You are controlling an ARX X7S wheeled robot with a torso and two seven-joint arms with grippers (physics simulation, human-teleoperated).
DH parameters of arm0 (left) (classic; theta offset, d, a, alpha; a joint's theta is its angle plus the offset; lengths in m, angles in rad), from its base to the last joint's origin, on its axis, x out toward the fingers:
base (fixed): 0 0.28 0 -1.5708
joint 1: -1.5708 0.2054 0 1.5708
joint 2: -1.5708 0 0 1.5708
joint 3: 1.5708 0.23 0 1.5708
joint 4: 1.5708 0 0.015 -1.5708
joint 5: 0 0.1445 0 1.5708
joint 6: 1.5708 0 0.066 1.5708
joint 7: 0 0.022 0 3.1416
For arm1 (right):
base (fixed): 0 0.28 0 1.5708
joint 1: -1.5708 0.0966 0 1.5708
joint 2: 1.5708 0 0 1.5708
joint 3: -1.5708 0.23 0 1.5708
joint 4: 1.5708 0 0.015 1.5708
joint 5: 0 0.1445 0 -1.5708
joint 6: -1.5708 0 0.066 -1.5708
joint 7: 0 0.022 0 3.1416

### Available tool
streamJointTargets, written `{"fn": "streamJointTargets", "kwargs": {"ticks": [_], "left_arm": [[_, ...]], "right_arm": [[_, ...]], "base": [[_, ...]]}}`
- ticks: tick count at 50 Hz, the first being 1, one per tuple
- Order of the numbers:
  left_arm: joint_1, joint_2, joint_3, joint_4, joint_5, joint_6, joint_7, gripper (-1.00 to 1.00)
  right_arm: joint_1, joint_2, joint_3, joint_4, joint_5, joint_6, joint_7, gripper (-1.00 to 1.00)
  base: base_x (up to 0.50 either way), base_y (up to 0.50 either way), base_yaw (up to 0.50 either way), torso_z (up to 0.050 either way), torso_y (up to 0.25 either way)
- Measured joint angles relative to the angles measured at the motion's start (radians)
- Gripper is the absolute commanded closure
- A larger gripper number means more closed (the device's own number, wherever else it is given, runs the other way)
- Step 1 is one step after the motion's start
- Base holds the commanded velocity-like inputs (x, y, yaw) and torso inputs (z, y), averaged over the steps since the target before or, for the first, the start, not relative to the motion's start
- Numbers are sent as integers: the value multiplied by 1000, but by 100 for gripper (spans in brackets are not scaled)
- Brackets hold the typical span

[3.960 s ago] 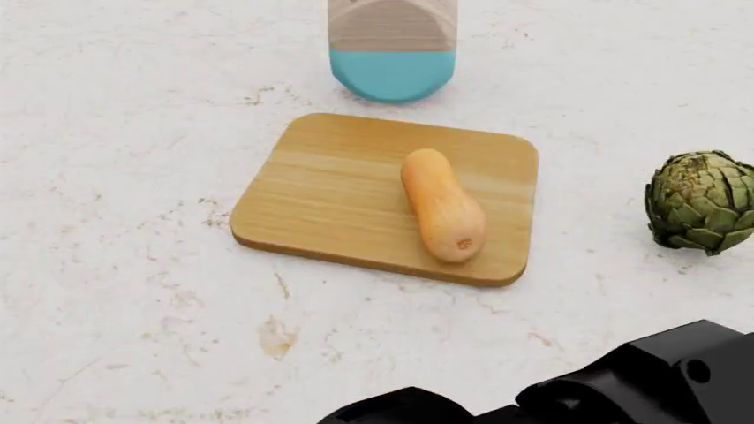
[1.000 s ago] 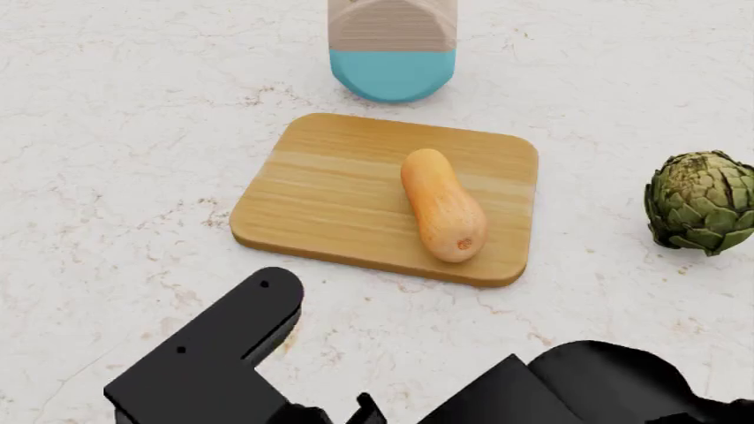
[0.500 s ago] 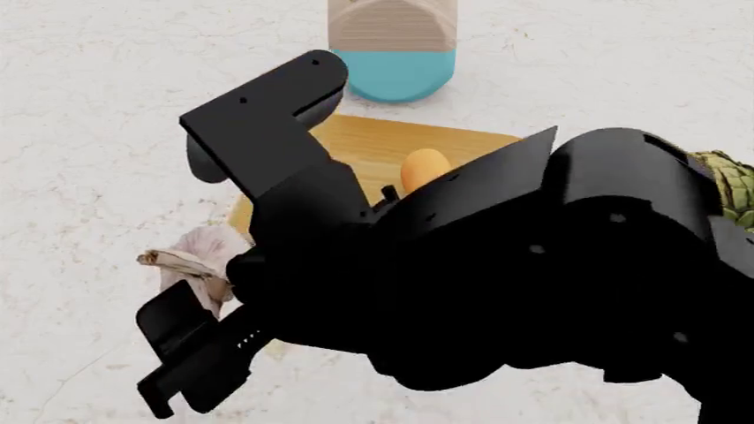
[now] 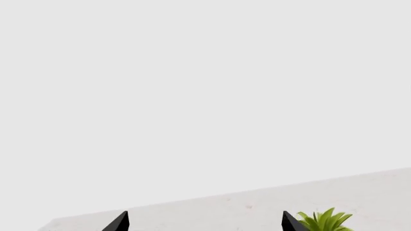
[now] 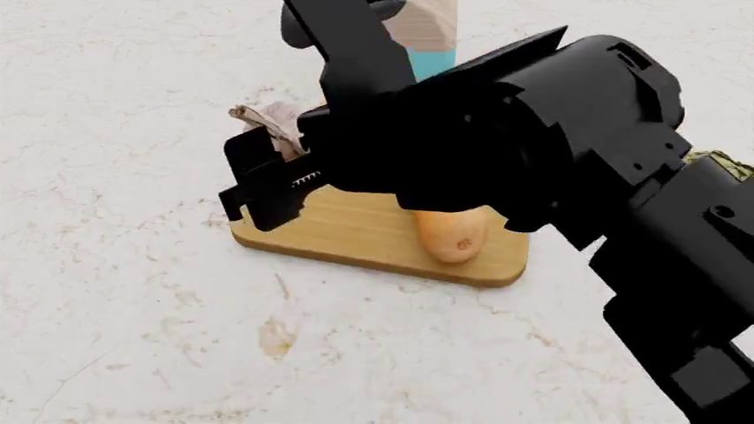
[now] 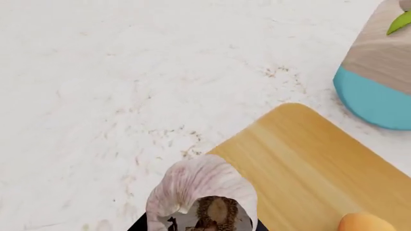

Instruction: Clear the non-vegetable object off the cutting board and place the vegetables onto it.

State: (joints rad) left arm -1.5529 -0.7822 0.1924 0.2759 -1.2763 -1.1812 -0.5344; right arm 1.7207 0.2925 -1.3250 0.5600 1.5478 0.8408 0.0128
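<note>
My right gripper point(image 5: 274, 155) is shut on the whitish, purple-streaked garlic bulb point(image 5: 271, 119) and holds it above the left end of the wooden cutting board point(image 5: 335, 231). In the right wrist view the garlic point(image 6: 200, 185) hangs over the board's corner point(image 6: 308, 163). The orange butternut squash point(image 5: 453, 235) lies on the board, half hidden by my right arm; its tip also shows in the right wrist view point(image 6: 363, 224). Only a sliver of the green artichoke point(image 5: 737, 165) shows, on the table right of the board. My left gripper point(image 4: 205, 226) is open and empty, out of the head view.
A beige container with a teal base point(image 5: 429, 55) stands just behind the board and also shows in the right wrist view point(image 6: 378, 82). A small green plant point(image 4: 326, 221) shows beside the left gripper's fingertip. The white marble table point(image 5: 130, 300) stretches all around.
My right arm has swung in from the front and carried the garlic from low left of the board up and back to above its left end.
</note>
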Motion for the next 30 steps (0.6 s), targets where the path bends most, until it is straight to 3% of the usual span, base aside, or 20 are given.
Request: {"fn": "streamJointTargets", "kwargs": {"ticks": [15, 30], "left_arm": [[7, -2, 12, -4, 14, 11, 6, -100], [7, 9, 23, -6, 23, 20, -2, -100]], "right_arm": [[2, -206, -85, 467, -155, -110, -245, 100], [-23, -274, -158, 619, -171, -154, -302, 100]], "base": [[0, 0, 0, 0, 0], [0, 0, 0, 0, 0]]}}
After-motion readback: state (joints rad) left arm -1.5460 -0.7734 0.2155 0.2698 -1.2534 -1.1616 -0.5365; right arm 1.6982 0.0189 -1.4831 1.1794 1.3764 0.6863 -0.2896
